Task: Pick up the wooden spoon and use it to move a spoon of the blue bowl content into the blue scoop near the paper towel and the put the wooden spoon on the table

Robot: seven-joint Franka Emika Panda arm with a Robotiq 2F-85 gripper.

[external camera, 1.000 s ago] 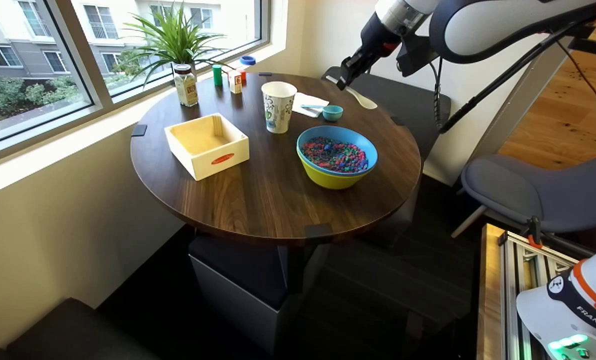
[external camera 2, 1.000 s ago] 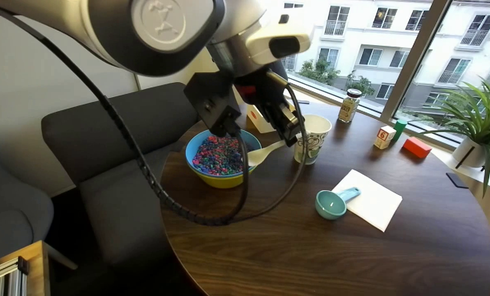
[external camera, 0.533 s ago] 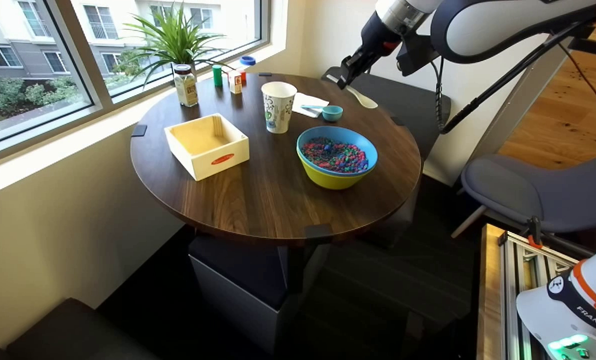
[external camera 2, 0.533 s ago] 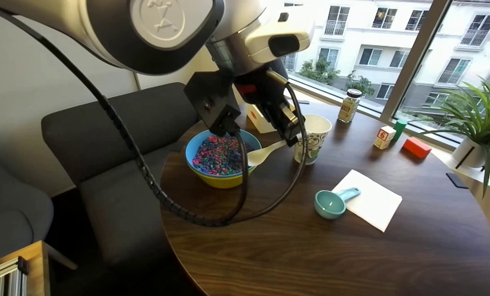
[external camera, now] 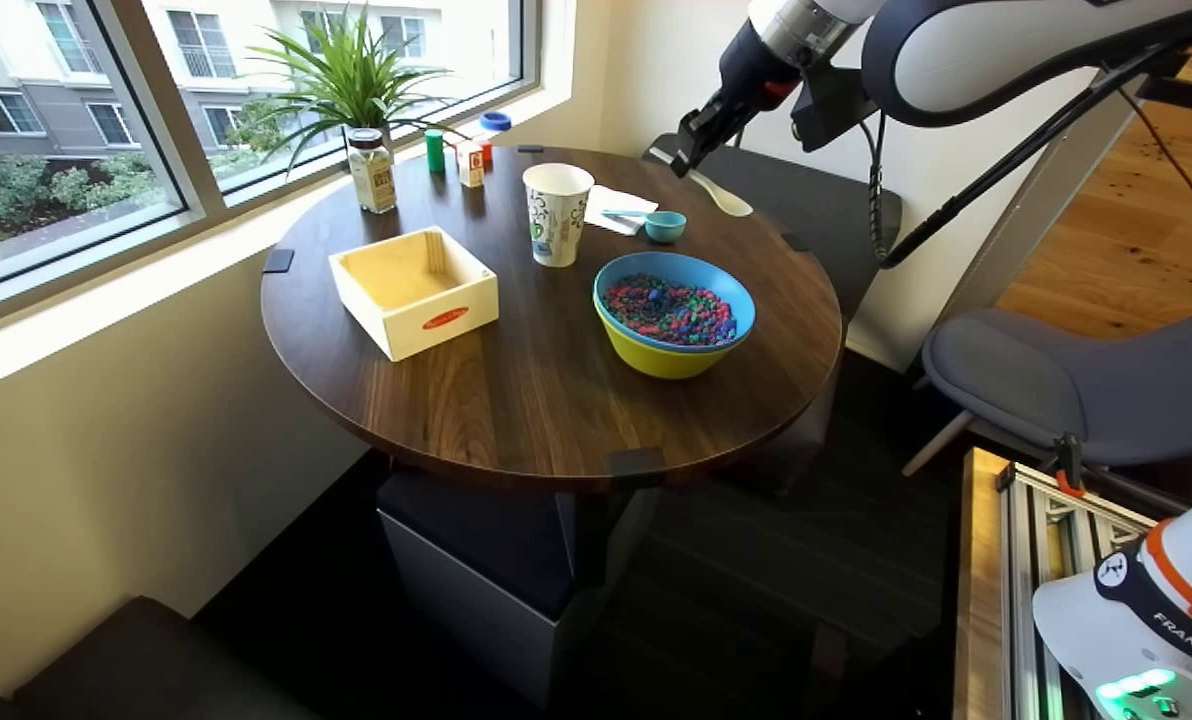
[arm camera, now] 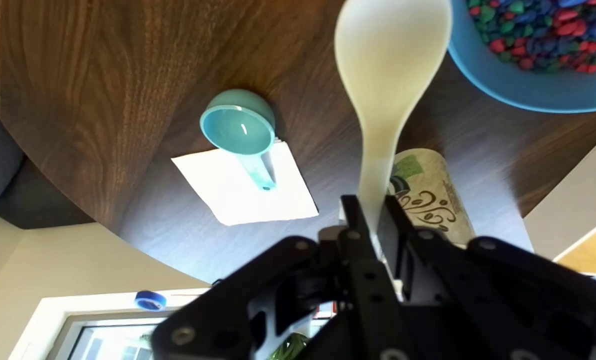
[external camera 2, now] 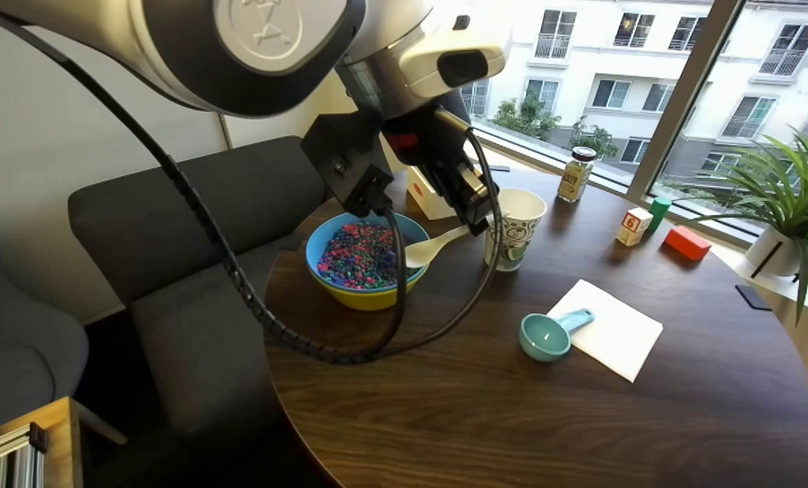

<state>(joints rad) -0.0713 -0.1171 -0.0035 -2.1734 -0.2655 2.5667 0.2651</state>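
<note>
The tool (arm camera: 370, 206) is clamping the wooden spoon (arm camera: 393, 55) by its handle above the worktop (arm camera: 128, 75); pick-up is looking done. Below the tool, the blue bowl (arm camera: 543, 94) is holding its content (arm camera: 548, 37) to one side, the blue scoop (arm camera: 238, 126) is sitting empty to the other; transfer and putting-down are apparently remaining.

One desk (external camera: 546, 400), one spoon (arm camera: 385, 95), one scoop (arm camera: 239, 122), one blue bowl (arm camera: 538, 92), one cup (external camera: 558, 220), one wooden box (external camera: 411, 333), one paper towel (external camera 2: 614, 332), one jar (external camera: 373, 177).
</note>
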